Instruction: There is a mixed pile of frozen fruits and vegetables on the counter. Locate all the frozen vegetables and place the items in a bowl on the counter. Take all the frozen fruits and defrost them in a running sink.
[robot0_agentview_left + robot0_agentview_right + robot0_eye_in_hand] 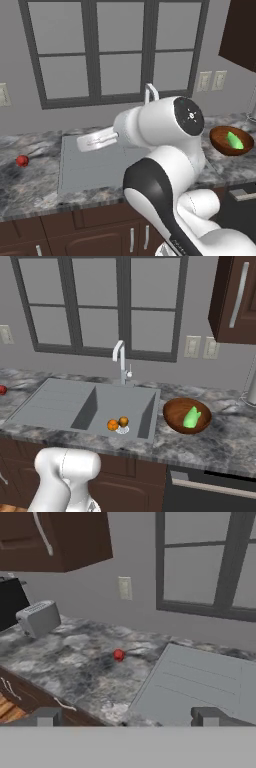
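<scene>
With two orange balls in the sink, the spread, empty pincer faces a red ball left of it, which could roll if nudged.

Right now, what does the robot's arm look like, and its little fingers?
The arm is chunky, rounded and glossy white, with black bands at its joints and a round black cap with small markings. The gripper has two small, square, dark grey fingertips.

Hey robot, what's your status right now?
Pincer open, empty. Green vegetable in bowl; two orange balls in sink. Red ball left on counter, path clear.
</scene>
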Robot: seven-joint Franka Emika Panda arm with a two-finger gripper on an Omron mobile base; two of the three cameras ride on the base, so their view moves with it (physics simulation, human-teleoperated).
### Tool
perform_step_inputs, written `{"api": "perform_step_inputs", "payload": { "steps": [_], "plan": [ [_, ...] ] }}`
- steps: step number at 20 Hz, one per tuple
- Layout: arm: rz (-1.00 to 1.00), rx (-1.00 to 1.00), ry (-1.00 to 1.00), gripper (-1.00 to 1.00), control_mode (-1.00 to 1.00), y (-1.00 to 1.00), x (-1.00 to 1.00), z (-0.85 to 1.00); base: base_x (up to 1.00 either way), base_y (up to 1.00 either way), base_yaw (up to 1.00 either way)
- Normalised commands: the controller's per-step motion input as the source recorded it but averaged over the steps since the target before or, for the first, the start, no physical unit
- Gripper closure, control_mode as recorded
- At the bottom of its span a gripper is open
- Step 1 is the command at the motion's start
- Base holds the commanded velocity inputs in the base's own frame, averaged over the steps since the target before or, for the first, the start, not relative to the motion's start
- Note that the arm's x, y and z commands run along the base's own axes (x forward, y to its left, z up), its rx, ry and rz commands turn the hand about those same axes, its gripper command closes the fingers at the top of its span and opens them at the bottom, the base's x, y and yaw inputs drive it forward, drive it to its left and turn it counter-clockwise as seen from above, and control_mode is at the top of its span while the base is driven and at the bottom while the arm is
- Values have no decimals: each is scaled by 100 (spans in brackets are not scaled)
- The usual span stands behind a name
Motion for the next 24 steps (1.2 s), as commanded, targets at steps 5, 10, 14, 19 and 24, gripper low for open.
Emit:
{"api": "perform_step_inputs", "payload": {
  "steps": [5,10,14,19,24],
  "plan": [
    [-2,9,0,-100,-100,8,21,-1,0,0,0],
    [-8,0,8,-100,-100,36,34,3,0,0,0],
    [-9,0,20,-100,-100,31,31,5,0,0,0],
    [-1,5,27,-100,-100,14,13,7,0,0,0],
    [0,1,8,-100,-100,19,9,-10,0,0,0]
  ]
}}
